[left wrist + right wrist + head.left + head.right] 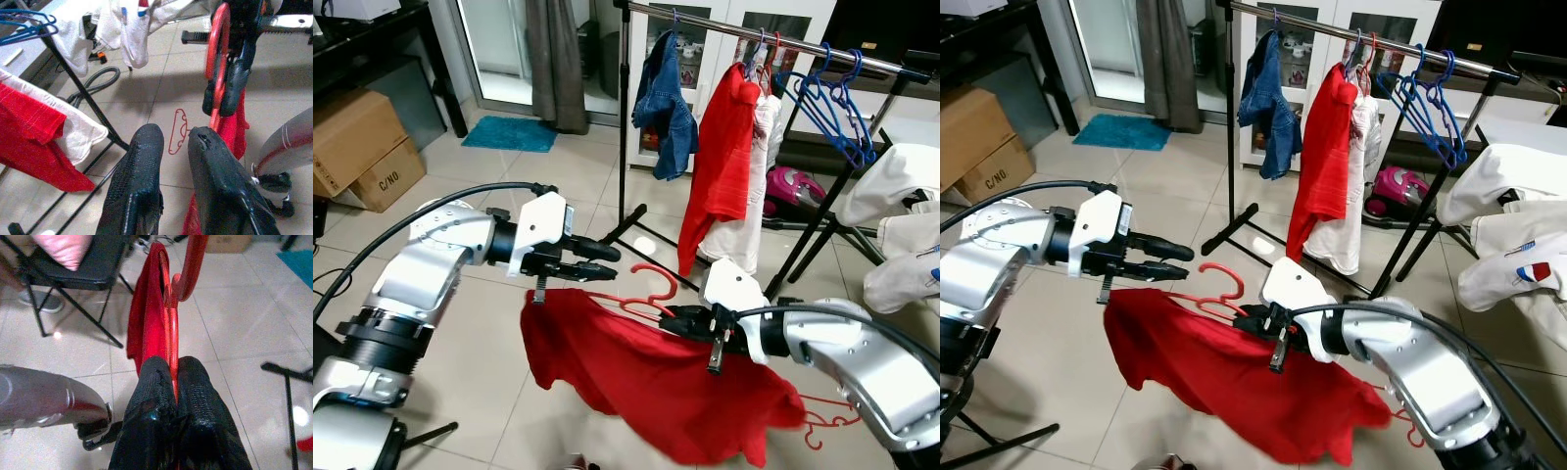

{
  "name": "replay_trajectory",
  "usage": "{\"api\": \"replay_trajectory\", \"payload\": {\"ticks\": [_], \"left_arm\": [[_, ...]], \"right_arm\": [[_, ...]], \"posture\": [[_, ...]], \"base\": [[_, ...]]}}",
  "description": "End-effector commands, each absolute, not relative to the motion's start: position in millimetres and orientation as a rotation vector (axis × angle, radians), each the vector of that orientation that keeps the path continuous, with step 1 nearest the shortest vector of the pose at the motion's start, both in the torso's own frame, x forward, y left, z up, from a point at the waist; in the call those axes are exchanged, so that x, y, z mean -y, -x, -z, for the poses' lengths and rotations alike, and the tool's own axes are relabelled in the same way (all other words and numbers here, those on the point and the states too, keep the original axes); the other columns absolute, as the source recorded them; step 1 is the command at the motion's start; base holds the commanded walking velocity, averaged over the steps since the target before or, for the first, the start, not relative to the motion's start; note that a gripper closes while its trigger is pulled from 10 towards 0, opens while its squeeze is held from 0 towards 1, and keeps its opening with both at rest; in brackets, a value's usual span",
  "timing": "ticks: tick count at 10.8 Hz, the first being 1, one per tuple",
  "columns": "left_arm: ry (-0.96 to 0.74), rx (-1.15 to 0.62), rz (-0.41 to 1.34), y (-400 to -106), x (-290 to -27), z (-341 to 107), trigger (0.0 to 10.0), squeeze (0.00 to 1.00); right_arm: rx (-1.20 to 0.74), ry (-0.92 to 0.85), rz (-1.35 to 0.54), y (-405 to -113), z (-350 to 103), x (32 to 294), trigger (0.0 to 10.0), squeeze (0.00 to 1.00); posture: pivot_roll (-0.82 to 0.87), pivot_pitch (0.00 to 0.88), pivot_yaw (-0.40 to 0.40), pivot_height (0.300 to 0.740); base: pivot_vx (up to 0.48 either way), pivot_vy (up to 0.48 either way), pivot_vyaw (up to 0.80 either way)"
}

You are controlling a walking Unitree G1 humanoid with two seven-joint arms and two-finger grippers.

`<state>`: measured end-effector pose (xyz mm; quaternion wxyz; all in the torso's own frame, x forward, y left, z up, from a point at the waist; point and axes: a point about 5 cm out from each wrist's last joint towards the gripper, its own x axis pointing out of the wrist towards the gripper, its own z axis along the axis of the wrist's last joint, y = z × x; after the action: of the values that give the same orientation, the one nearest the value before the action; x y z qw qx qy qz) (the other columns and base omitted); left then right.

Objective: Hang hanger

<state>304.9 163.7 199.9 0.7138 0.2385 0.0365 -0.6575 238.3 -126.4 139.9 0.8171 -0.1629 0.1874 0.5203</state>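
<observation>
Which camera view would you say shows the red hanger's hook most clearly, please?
The left eye view: the red hanger shows its whole hook curving above the red shirt, beside the right claw. The right eye view matches it. The right wrist view crops the hook's top; the left wrist view shows it edge-on.

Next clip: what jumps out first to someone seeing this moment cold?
A big red shirt on a red hanger hangs low between the two silver arms, with the right pincer shut on the hanger and the left pincer at the shirt's other shoulder. Behind stands a clothes rail carrying a denim jacket, a red garment and empty blue hangers. A spare red hanger lies on the tiled floor.
</observation>
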Motion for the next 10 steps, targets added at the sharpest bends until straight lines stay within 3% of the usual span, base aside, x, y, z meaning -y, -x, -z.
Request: {"api": "replay_trajectory", "payload": {"ticks": [1,4,6,7,8,10], "left_arm": [[-0.524,-0.071,1.405,-304,-175,-207,10.0,0.03],[-0.469,-0.046,0.983,-297,-226,-207,10.0,0.00],[-0.415,-0.018,0.751,-293,-227,-196,10.0,0.00],[-0.346,-0.113,0.525,-290,-222,-167,10.0,0.00],[-0.239,-0.093,0.438,-279,-199,-145,10.0,0.00],[-0.204,-0.075,0.311,-273,-179,-131,10.0,0.00]], "right_arm": [[-0.415,0.351,-1.046,-241,-136,132,0.0,0.00],[-0.418,0.227,-0.714,-251,-109,152,0.0,0.00],[-0.348,0.141,-0.568,-253,-105,156,0.0,0.00],[-0.275,0.093,-0.433,-252,-103,160,0.4,0.00],[-0.251,0.052,-0.312,-243,-98,165,10.0,0.00],[-0.263,0.103,-0.147,-238,-92,174,10.0,0.00]], "posture": [[0.08,0.000,0.036,0.740],[0.11,0.000,0.004,0.740],[0.11,0.000,0.000,0.740],[0.12,0.000,-0.003,0.740],[0.11,0.000,0.006,0.740],[0.09,0.000,0.026,0.740]], "base": [[0.000,0.000,0.00],[0.000,0.000,0.00],[0.000,0.000,0.00],[0.000,0.000,0.00],[0.000,0.000,0.00],[0.000,0.000,0.00]]}}
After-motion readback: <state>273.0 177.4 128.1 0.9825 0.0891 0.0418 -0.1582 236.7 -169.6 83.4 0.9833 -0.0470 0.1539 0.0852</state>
